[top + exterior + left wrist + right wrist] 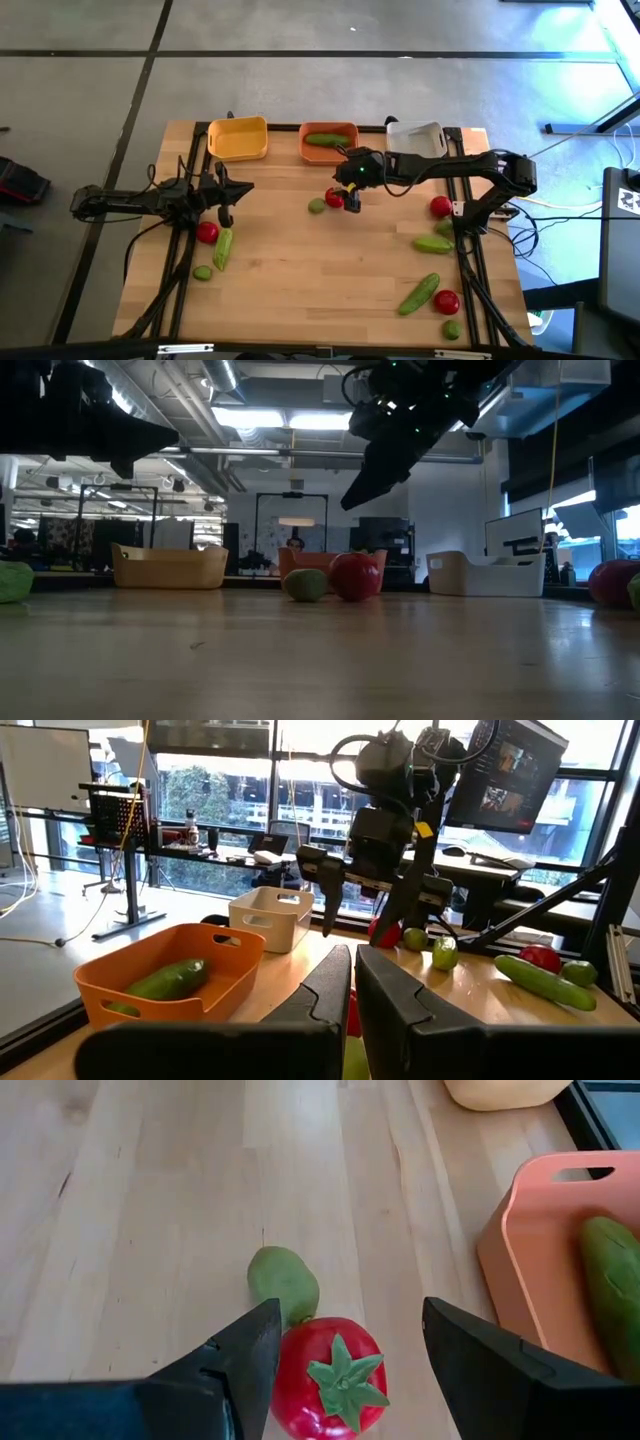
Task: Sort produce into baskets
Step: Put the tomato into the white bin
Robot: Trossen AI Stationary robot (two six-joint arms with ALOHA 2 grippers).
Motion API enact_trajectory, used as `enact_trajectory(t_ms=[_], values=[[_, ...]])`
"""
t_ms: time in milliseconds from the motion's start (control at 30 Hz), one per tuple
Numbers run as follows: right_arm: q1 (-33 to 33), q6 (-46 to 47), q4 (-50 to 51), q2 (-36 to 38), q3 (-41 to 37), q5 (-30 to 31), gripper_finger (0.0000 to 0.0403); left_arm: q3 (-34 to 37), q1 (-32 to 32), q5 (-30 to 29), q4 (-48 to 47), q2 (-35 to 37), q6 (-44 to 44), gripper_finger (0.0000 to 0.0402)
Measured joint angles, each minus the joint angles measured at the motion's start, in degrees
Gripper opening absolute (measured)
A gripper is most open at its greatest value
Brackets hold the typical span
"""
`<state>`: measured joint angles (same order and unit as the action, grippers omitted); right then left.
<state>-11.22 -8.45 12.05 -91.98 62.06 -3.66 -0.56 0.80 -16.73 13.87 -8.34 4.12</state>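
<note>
The right gripper [345,1355] hung open over a tomato [328,1378], a finger on either side, not touching it. The left gripper [353,982] waited shut over the table's [300,270] left side. The orange basket [329,142] held a cucumber [325,139]. A lime [284,1283] lay touching the tomato.

Three baskets [238,139], four tomatoes [334,198], four cucumbers [325,139], four limes [316,206].

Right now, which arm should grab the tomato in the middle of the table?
Right. The right gripper hangs open directly above that tomato, beside a lime. The left gripper is shut, far over by the yellow basket.
</note>
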Motion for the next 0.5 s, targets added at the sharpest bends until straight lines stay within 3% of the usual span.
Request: enact_trajectory(t_ms=[300,500], values=[[0.0,4.5,0.0,0.0,0.0,1.0,0.0239,0.0,0.0,0.0,0.0,0.0,-0.1,0.0017],[0.0,10.1,1.0,-1.2,0.1,1.4,0.0293,0.0,0.0,0.0,0.1,0.0,-1.5,0.0017]])
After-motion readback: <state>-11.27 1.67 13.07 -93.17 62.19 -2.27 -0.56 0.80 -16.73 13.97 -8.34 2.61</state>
